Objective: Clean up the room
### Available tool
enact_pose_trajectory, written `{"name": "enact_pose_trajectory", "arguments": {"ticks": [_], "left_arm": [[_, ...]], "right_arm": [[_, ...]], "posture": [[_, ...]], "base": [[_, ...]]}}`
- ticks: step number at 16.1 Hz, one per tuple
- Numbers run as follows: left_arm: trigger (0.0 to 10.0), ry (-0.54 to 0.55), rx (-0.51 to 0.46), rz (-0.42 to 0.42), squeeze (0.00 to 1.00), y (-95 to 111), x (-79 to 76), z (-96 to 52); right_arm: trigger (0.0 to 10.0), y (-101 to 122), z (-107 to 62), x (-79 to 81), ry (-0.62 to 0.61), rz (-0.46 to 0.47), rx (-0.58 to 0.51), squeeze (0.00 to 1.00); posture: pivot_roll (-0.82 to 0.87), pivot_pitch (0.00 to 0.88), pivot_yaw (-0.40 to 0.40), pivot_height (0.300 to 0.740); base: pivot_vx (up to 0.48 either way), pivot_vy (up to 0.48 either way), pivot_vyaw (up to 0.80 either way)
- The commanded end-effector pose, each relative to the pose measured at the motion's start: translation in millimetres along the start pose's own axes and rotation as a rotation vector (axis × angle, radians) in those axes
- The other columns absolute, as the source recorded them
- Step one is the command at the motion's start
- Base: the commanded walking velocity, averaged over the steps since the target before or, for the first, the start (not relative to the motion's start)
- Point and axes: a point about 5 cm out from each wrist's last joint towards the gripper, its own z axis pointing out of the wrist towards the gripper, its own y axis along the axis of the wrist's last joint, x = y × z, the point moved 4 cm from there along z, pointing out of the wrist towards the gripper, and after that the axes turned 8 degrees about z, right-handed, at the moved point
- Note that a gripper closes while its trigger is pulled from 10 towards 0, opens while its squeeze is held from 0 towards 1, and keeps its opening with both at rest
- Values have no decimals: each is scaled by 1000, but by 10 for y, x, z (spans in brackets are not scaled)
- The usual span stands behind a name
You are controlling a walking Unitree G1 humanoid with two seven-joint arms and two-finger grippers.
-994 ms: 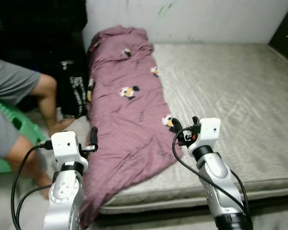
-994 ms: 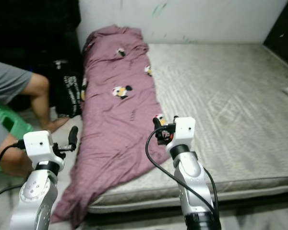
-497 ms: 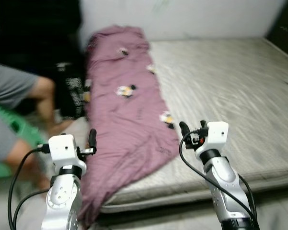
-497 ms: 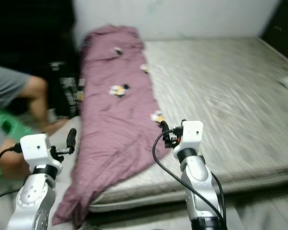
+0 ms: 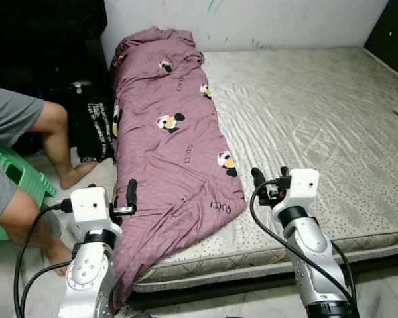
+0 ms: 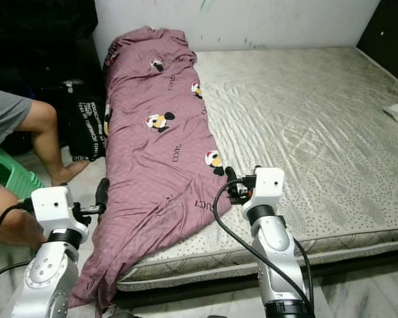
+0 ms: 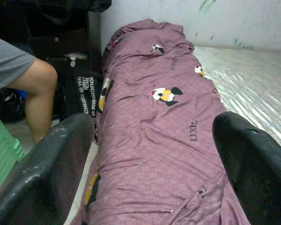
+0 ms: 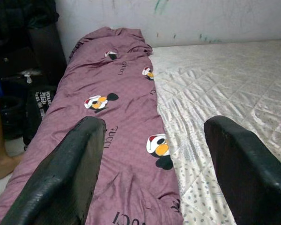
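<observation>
Bare grey quilted mattress (image 5: 318,112) filled the room, a crumpled mauve cartoon-print blanket (image 5: 169,132) strewn along its left edge, its tail spilling off the near-left corner. Approach stage, I'd judge: both arms raised, left gripper (image 5: 131,193) and right gripper (image 5: 268,180) spread wide, empty. Next: reach down, pinch the blanket's hem.

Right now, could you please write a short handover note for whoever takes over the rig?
Left pincer: open, empty, raised at the bed's near left corner.
Right pincer: open, empty, above the blanket's near edge.
Purple blanket: a long heap along the mattress's left side, near end hanging toward the floor.
A seated person's leg is beside the bed.
Done: nothing grasped.
Left: grip the blanket and tidy it.
</observation>
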Motion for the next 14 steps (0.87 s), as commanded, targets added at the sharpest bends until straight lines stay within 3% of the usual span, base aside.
{"name": "enact_pose_trajectory", "arguments": {"ticks": [1, 5, 11, 14], "left_arm": [[10000, -3, -14, 7, 0, 46, -1, 0], [10000, 2, -8, 16, 0, 37, -8, 3], [10000, 8, -9, 19, 0, 44, -8, 21], [10000, 10, -11, 21, 0, 47, -8, 26]], "right_arm": [[10000, 46, 16, 18, 6, 3, -10, 0], [10000, 47, 15, 14, 5, 6, -9, 0], [10000, 53, 21, 11, 5, 5, -9, 0], [10000, 54, 24, 12, 6, 5, -9, 0]], "posture": [[-42, 61, -1, 740], [-46, 64, -3, 727], [-48, 65, -5, 647], [-48, 64, -5, 627]], "base": [[0, 0, 0], [0, 0, 0], [0, 0, 0], [0, 0, 0]]}}
